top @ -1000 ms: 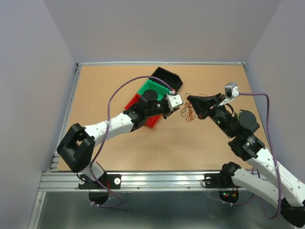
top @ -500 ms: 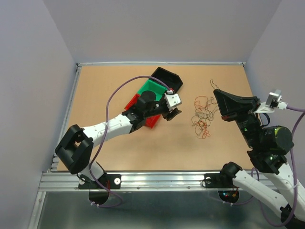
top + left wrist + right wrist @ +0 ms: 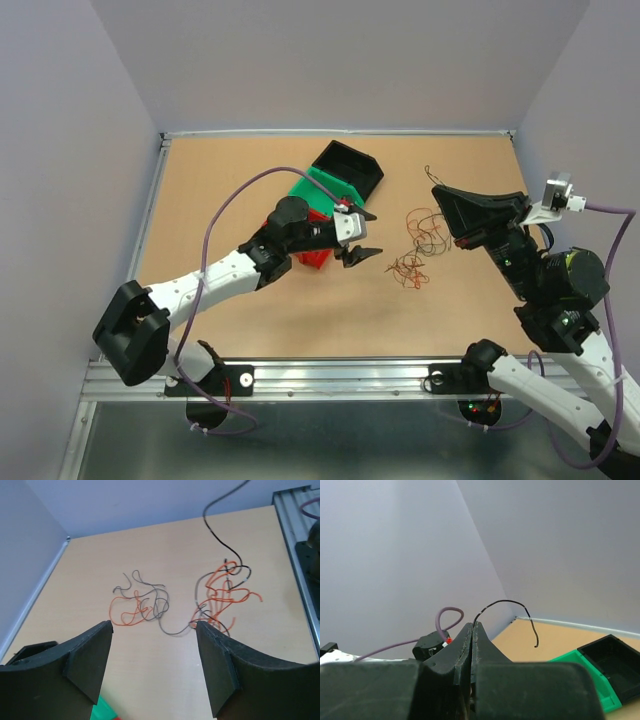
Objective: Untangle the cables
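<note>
The cables [image 3: 427,228] lie as thin curly orange, grey and dark wires on the table, in two loose clumps joined by a grey strand. The left wrist view shows a small clump [image 3: 137,607] and a larger one [image 3: 225,594]. My left gripper [image 3: 356,236] hovers open just left of them, its fingers [image 3: 90,655] wide apart with nothing between them. My right gripper [image 3: 438,192] is raised to the right of the cables, shut on one dark wire [image 3: 506,601]. That wire's free end curls out past the jaw tips, and it rises from the larger clump [image 3: 205,515].
A black bin [image 3: 350,165], a green bin [image 3: 322,188] and a red bin [image 3: 312,258] stand together left of the cables, partly under my left arm. The green and black bins [image 3: 600,667] also show in the right wrist view. Purple arm cables loop over both arms.
My left gripper has opened and risen a little. My right gripper has pulled away to the right with the dark wire, spreading the clump out.
</note>
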Robot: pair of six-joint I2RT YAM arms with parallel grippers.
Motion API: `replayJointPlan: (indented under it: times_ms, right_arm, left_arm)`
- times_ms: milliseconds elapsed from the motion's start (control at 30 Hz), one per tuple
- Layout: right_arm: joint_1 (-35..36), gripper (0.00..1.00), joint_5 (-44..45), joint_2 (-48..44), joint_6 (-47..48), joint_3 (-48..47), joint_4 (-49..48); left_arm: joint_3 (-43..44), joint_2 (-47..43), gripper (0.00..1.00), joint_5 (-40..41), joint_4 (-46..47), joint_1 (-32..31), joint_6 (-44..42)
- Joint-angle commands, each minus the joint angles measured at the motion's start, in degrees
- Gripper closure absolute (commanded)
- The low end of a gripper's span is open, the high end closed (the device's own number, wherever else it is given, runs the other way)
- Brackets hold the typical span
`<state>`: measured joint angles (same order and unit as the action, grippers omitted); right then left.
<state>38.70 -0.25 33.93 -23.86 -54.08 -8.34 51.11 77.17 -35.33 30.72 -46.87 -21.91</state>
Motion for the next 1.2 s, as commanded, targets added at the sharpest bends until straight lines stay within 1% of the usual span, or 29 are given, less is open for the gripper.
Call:
replayJointPlan:
  times_ms: [0,100,200,367,433,467,533,600,733,867,933,967,1067,1167]
  right_arm:
    - [0.3,0.99,-1.9,0.2,-1.5,-4.7,-1.2]
    - [0.2,0.99,-1.1,0.3,-2.0,-5.2,-1.2]
    - [0.2,0.99,-0.9,0.9,-2.2,-6.2,-1.2]
    - [0.3,0.99,-1.3,2.5,-3.4,-8.0,-1.3]
    - [0.2,0.99,-1.6,3.3,-3.6,-8.8,-1.5]
    - [0.2,1.0,-2.1,4.0,-3.7,-9.3,-1.5]
    - [0.2,0.99,-2.9,4.8,-4.0,-9.5,-1.7]
    - [0.2,0.99,-3.1,5.0,-4.1,-9.4,-2.0]
    - [0.2,0.99,-2.4,5.3,-4.4,-8.9,-2.9]
    - [0.2,0.99,-3.2,6.0,-5.8,-8.7,-4.8]
    - [0.2,1.0,-3.3,6.2,-6.7,-8.1,-7.4]
    - [0.2,1.0,-3.1,6.1,-7.7,-6.9,-10.1]
    - [0.3,0.99,-2.6,6.4,-9.4,-5.5,-14.2]
    - [0.3,0.99,-2.8,7.5,-11.2,-5.4,-15.8]
  left_arm:
    - [-0.7,0.3,0.21,-10.2,1.3,-0.4,-2.2]
    - [-1.5,0.7,0.21,-11.5,1.4,-0.9,-2.9]
    - [-1.0,1.4,0.21,-11.0,2.1,-1.2,-2.2]
    - [1.6,5.7,0.21,-10.6,2.4,-2.1,-0.1]
    - [2.4,7.0,0.21,-9.0,2.4,-2.5,0.2]
    - [3.6,7.8,0.21,-8.3,2.7,-3.0,1.5]
    - [5.5,9.4,0.21,-9.4,3.2,-3.1,4.1]
    - [5.8,9.8,0.21,-10.0,3.7,-3.6,4.8]
    - [3.5,9.2,0.21,-6.8,5.7,-5.5,2.6]
    - [2.8,9.9,0.21,-6.2,6.7,-6.6,1.4]
    - [2.6,10.5,0.22,-5.6,7.4,-7.1,0.7]
    - [2.2,11.1,0.23,-4.7,7.7,-7.2,0.6]
    - [2.4,11.9,0.25,-1.3,8.7,-7.9,0.4]
    - [3.2,13.3,0.28,5.0,9.7,-8.0,1.5]
